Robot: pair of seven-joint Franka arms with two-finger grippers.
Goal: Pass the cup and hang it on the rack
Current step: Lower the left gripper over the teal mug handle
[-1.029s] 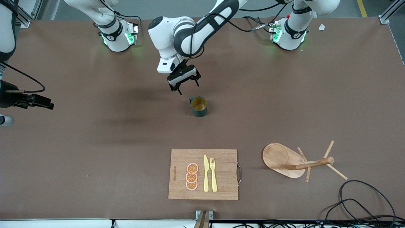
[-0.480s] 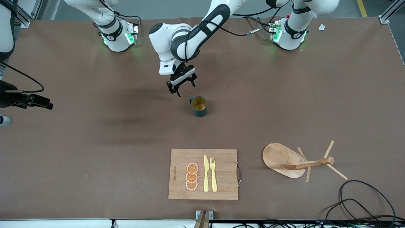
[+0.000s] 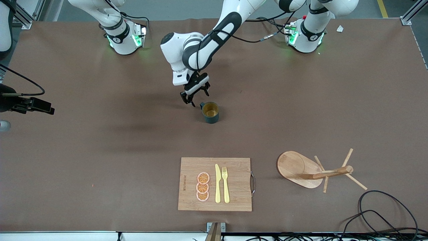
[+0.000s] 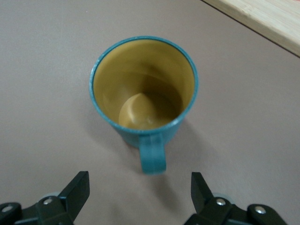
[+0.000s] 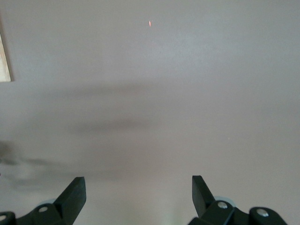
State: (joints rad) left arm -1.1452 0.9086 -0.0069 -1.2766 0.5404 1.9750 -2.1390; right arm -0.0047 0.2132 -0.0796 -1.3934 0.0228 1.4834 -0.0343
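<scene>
- The left gripper [image 3: 196, 95] is held low over the table [image 3: 100, 150], just beside the cup [image 3: 210, 112]; its fingers [image 4: 75, 190] are spread apart and nothing is held between them.
- The cup is found upright on the table, close to the left gripper and slightly nearer the front camera, untouched by it.
- In the left wrist view the cup [image 4: 143, 91] is seen with its mustard-yellow inside exposed and its handle [image 4: 153, 152] turned toward the gap between the spread fingers.
- The right gripper [image 3: 36, 106] is seen waiting at the right arm's end of the table, well apart from the cup; in the right wrist view its fingers [image 5: 72, 194] are parted with only bare table between them.
- The rack [image 3: 314, 170] is located well apart from the left gripper, nearer the front camera and toward the left arm's end of the table.
- A cutting board [image 3: 234, 167] carrying a knife [image 3: 217, 183], a fork [image 3: 225, 184] and orange slices [image 3: 202, 186] is noted beside the rack, nearer the front camera than the cup.
</scene>
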